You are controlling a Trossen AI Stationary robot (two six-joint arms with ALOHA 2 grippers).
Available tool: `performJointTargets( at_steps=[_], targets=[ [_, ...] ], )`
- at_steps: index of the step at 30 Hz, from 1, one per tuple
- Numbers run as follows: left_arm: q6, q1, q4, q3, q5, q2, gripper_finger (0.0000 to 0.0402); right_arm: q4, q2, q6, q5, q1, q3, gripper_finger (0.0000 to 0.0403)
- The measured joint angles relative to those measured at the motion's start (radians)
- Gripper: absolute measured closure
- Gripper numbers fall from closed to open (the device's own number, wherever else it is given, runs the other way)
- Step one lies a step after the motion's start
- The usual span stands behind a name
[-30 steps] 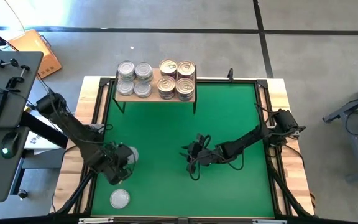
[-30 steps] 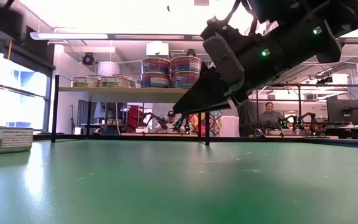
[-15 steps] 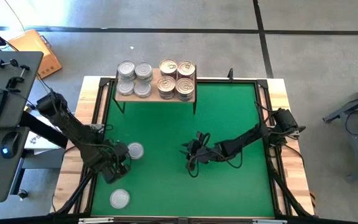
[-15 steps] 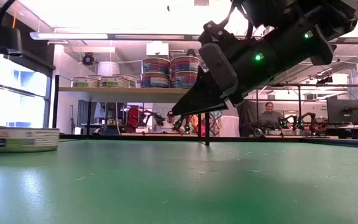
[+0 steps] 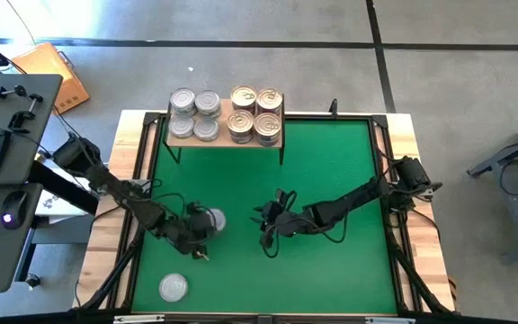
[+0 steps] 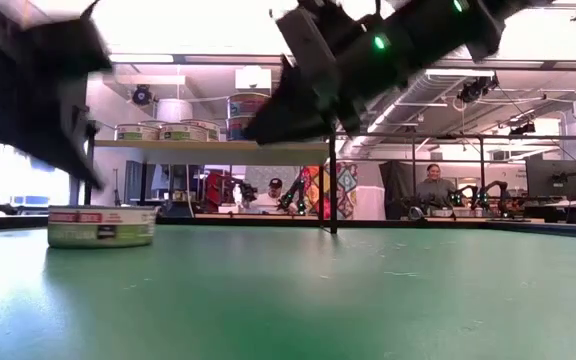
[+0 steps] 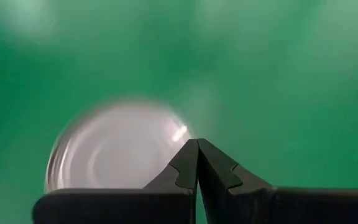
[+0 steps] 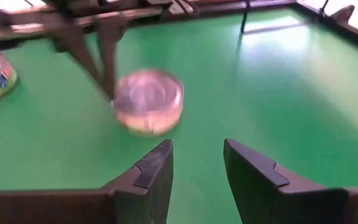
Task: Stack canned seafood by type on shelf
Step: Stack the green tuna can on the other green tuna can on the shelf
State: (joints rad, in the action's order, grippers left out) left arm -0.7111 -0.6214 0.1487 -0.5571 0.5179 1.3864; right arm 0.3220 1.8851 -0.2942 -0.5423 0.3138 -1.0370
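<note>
Looking across your desk from left to right, you have most of the job done; two tins still sit on the green mat (image 5: pixel 331 180) and the rest are on the shelf (image 5: pixel 226 133). Nearest the front left lies a silver-lidded tin (image 5: pixel 174 287), untouched and well apart from both arms. Your left end effector (image 5: pixel 200 241) is low over the mat just beside the second silver tin (image 5: pixel 210 220); its fingers are pressed together with nothing between them, and its wrist view shows that tin (image 7: pixel 117 149) right at the closed tips, so I judge it is nudging rather than gripping. Up on the shelf, the silver tins (image 5: pixel 194 113) fill the left half and the gold-lidded tins (image 5: pixel 255 112) stand stacked on the right half. Your right end effector (image 5: pixel 269 225) hangs mid-mat, fingers parted and empty, pointed at the same tin (image 8: pixel 148 99). What is left for you: both loose silver tins belong with the silver group.
</note>
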Motion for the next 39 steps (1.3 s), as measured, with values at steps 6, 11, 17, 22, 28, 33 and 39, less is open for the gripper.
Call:
performJointTargets(
  at_steps=[6, 11, 17, 22, 28, 33, 39],
  targets=[
    [0.121, 0.011, 0.016, -0.103, 0.039, -0.011, 0.0401, -0.048, 0.0, 0.087, 0.076, 0.0, -0.086, 0.0268],
    [-0.011, 0.076, 0.234, -0.085, 0.031, 0.002, 0.0402, -0.01, 0.039, 0.081, 0.088, -0.003, -0.09, 0.0268],
    [-0.054, 0.136, 0.128, 0.029, 0.061, -0.002, 0.0402, 0.049, 0.11, 0.131, 0.139, -0.013, -0.09, 0.0268],
    [0.02, 0.149, -0.036, 0.085, 0.062, -0.001, 0.0402, 0.068, 0.134, 0.278, 0.158, -0.013, -0.094, 0.0268],
    [0.058, 0.172, -0.056, 0.089, 0.044, -0.001, 0.0402, 0.002, 0.19, 0.534, 0.159, -0.012, -0.193, 0.0232],
    [0.009, 0.201, -0.135, 0.09, -0.018, -0.011, 0.0402, -0.164, 0.26, 0.654, 0.123, -0.012, -0.323, 0.018],
    [0.017, 0.244, -0.141, 0.073, 0.001, -0.024, 0.0401, -0.273, 0.286, 0.678, 0.136, -0.013, -0.409, 0.016]
  ],
)
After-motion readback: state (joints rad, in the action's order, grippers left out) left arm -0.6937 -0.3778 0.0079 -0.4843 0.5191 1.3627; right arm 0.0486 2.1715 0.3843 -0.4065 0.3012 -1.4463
